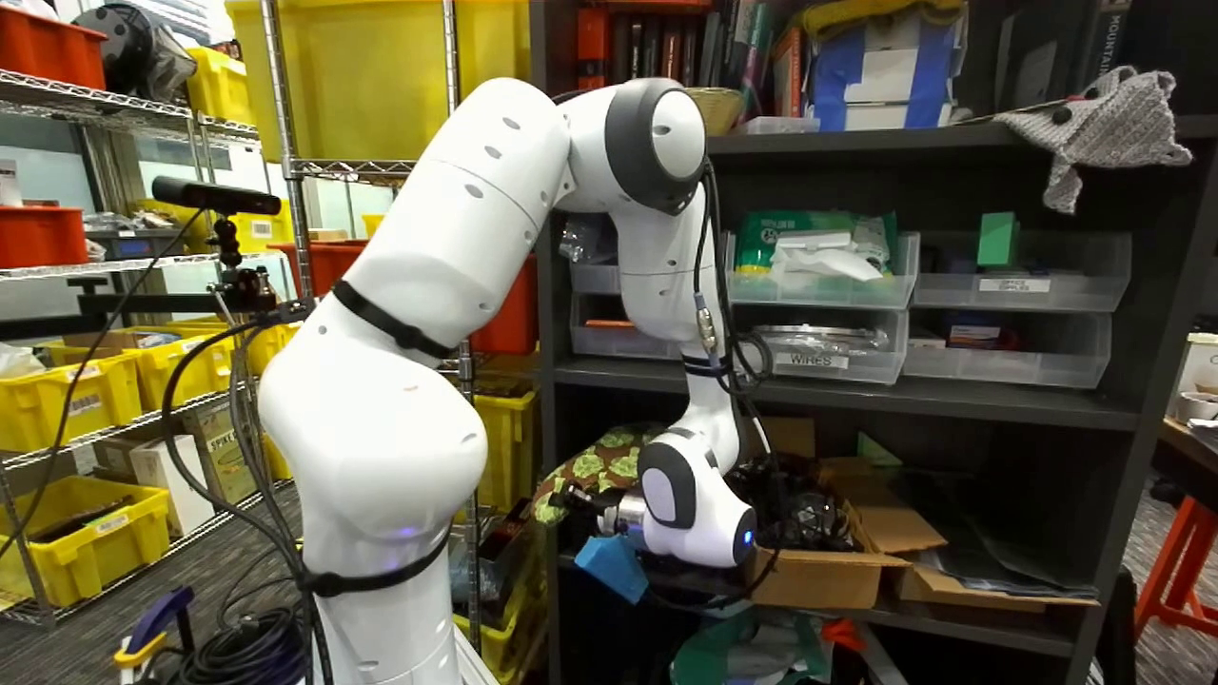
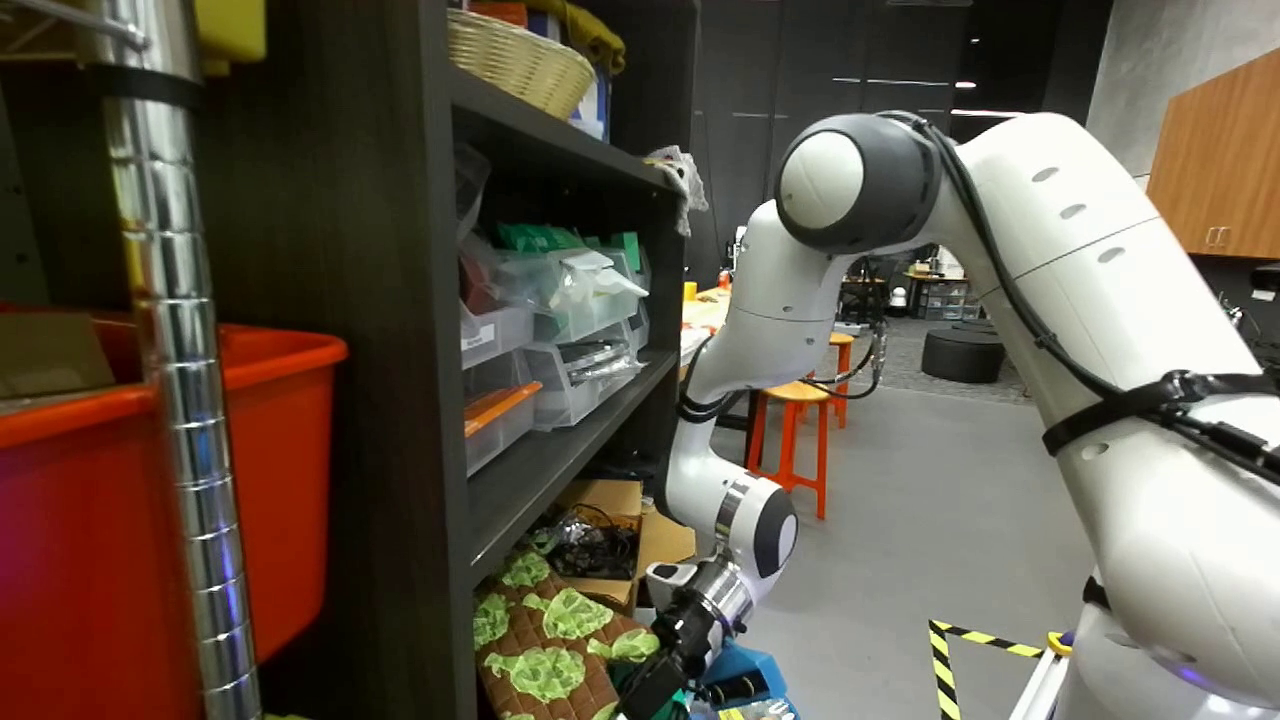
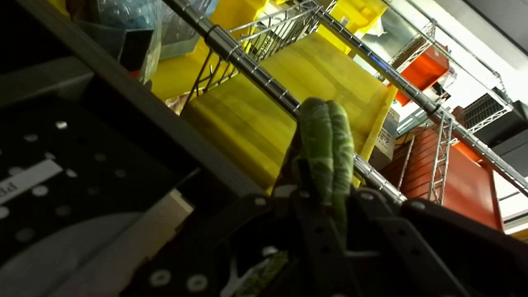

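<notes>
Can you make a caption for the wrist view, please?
A gripper pinches folded green cloth, with yellow bins and metal shelving behind.

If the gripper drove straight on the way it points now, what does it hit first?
Beyond the green-patterned fabric pinched in the gripper, probably the chrome rack post, with the yellow bin behind it; the wrist view leaves depth unclear.

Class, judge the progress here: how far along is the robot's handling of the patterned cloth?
Done: the grasp, it seems; in the wrist view the gripper appears shut on a fold of the patterned cloth. In hand: the cloth, held at the dark shelf unit, near the cardboard box. Left: presumably letting go, since the fold is not yet released.
</notes>
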`<move>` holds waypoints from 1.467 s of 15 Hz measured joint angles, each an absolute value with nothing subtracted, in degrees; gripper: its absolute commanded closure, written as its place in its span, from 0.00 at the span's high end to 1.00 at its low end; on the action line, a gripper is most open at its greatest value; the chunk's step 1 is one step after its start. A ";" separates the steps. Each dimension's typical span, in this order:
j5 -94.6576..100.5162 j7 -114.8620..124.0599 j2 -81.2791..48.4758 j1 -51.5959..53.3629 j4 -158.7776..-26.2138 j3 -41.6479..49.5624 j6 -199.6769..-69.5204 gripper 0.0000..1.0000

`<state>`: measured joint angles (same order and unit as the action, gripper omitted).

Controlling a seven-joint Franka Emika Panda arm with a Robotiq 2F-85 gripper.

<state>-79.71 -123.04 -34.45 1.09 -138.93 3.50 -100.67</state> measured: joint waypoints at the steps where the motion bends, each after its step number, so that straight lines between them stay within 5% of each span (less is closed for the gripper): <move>1: -80.02 -123.03 -33.64 0.99 -138.69 3.50 -99.90 0.04; 12: -80.79 -118.79 -31.52 -0.29 -132.12 3.49 -94.20 0.04; 13: -81.26 -118.18 -31.53 -0.29 -131.42 3.46 -94.16 0.39; 15: -82.61 -116.94 -31.73 -0.25 -130.14 3.28 -94.31 0.44; 22: -84.77 -115.81 -33.21 0.13 -127.19 3.15 -95.39 0.91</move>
<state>-84.77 -115.81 -33.21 0.13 -127.19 3.15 -95.39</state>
